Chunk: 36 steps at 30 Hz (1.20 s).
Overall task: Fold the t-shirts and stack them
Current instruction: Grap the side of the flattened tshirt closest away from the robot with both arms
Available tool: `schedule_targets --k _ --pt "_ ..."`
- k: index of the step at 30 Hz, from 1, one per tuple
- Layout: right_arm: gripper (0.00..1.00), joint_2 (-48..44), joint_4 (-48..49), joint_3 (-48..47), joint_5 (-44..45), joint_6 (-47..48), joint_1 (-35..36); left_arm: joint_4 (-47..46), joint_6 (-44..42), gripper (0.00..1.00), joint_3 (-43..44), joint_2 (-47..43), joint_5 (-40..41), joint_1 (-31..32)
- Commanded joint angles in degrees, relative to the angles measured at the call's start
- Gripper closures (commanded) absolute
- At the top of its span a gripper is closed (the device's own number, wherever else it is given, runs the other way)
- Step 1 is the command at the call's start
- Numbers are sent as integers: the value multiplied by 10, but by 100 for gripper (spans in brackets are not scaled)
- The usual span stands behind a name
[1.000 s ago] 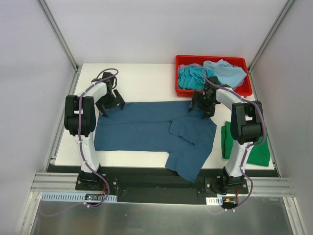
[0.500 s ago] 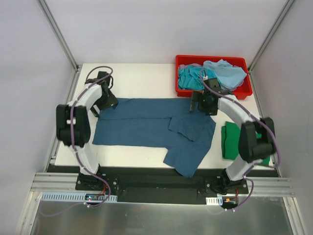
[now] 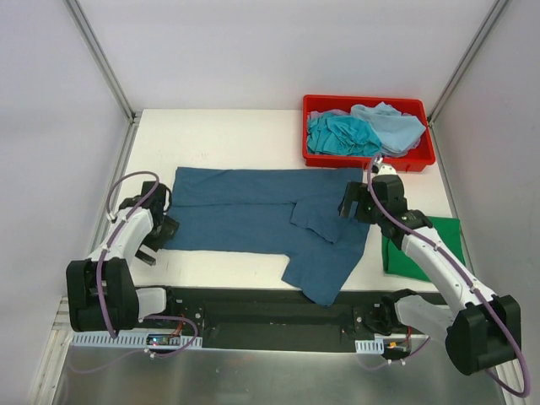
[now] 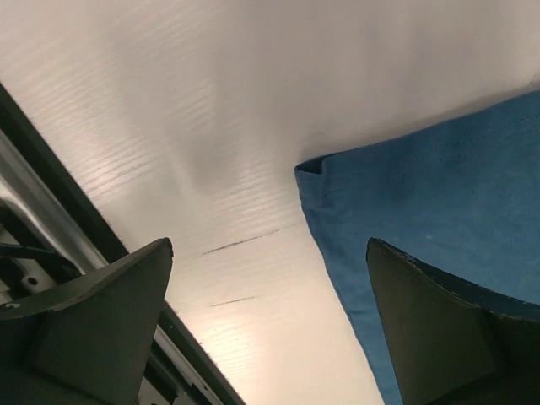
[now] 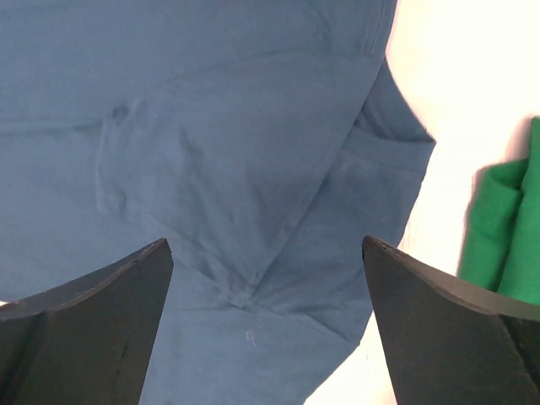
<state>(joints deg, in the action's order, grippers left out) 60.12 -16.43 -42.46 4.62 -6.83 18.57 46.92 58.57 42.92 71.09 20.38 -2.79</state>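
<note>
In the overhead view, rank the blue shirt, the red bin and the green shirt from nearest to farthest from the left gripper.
1. Blue shirt: spread across the middle, its near left corner right beside the left gripper.
2. Red bin: at the back right.
3. Green shirt: at the far right edge, farthest across.

Bare counter (image 3: 228, 139) lies open behind the blue shirt (image 3: 245, 211); the red bin (image 3: 363, 99) (heaped with shirts (image 3: 363, 131)) blocks the far right corner, and a green shirt (image 3: 445, 234) covers the right edge.
</note>
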Motion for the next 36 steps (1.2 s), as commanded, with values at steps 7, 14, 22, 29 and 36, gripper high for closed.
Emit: schedule_targets --k 7,14,22,29,36 --pt "4 -7 -3 1 -30 14 1 -118 45 24 -22 60 -35 -19" --pt "4 -7 -37 -3 -35 20 0 -125 74 47 -47 79 -32 -18" --pt "3 -17 -120 -20 -21 59 60 -139 78 71 -51 101 -51 -18" --pt "12 21 -233 -53 -21 98 282 -138 73 100 -38 108 -54 -19" --pt "33 102 -274 -47 -66 69 466 -138 66 100 -29 121 -68 -18"
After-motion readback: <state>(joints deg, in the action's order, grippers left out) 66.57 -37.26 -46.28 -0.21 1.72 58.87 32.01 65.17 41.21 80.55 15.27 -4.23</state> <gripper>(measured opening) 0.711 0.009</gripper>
